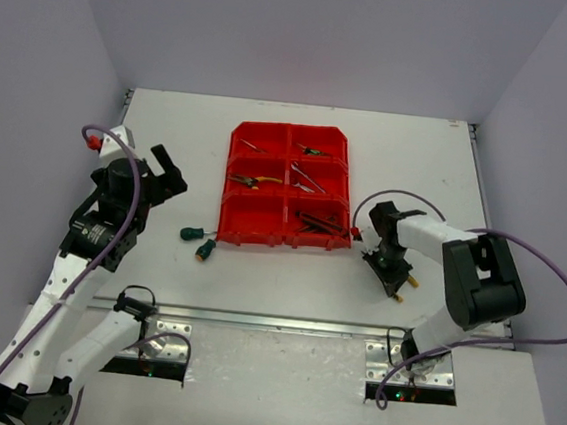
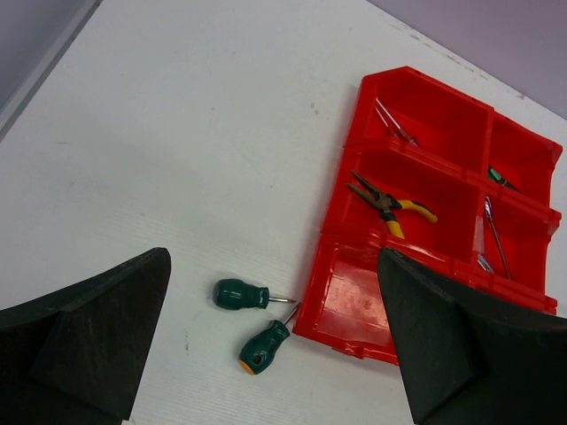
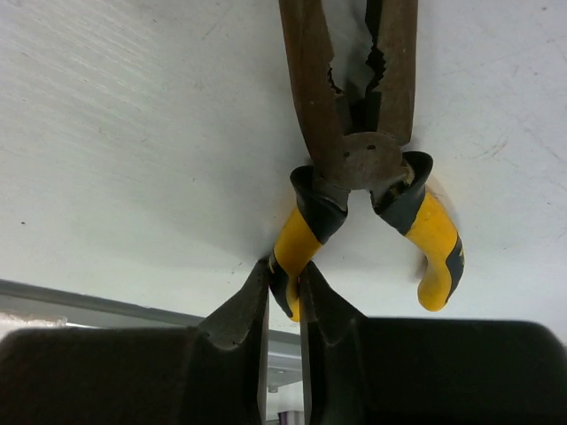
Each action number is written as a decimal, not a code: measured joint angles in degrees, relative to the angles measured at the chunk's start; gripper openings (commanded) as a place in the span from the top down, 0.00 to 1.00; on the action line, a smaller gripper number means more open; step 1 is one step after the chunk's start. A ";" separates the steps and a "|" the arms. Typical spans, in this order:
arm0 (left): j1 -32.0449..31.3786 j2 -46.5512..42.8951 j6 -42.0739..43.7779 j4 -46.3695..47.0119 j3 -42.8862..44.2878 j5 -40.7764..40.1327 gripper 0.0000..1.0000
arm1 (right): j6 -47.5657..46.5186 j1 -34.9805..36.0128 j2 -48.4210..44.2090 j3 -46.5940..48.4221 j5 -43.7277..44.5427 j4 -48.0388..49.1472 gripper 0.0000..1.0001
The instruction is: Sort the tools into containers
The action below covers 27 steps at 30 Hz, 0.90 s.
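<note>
Right pincer [image 3: 283,276] is clenched on one yellow-and-black handle of the pliers [image 3: 359,159], which lie on the tabletop [image 3: 133,133] to the right of the red bin [image 1: 261,238], off its near right corner. Left pincer [image 2: 273,257] is fully released, hanging above the tabletop left of the bin. A green screwdriver [image 2: 241,294] and a second green screwdriver [image 2: 263,347] lie just beside the bin's near left corner. Another yellow-handled pair [image 2: 394,204] rests in the middle left compartment.
</note>
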 measured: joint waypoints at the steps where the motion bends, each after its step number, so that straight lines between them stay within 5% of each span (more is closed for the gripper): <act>1: -0.03 -0.07 0.07 0.00 -0.06 0.10 0.00 | -0.01 -0.14 -0.53 -0.37 0.15 0.30 1.00; 10: -0.67 -0.05 0.32 0.43 -0.08 0.55 0.00 | 3.03 -5.66 -8.74 -0.60 3.83 3.16 1.00; 16: -0.69 -0.05 0.29 0.57 -0.08 0.21 0.00 | 5.37 -6.64 -14.61 8.75 4.46 0.53 1.00; 21: -0.69 -0.05 0.26 0.55 -0.08 -1.09 0.00 | 3.90 5.95 -13.18 23.35 4.18 1.09 1.00; 27: -0.69 -0.48 0.20 0.51 -0.11 -2.57 0.00 | -2.71 21.04 2.64 45.50 1.05 5.29 1.00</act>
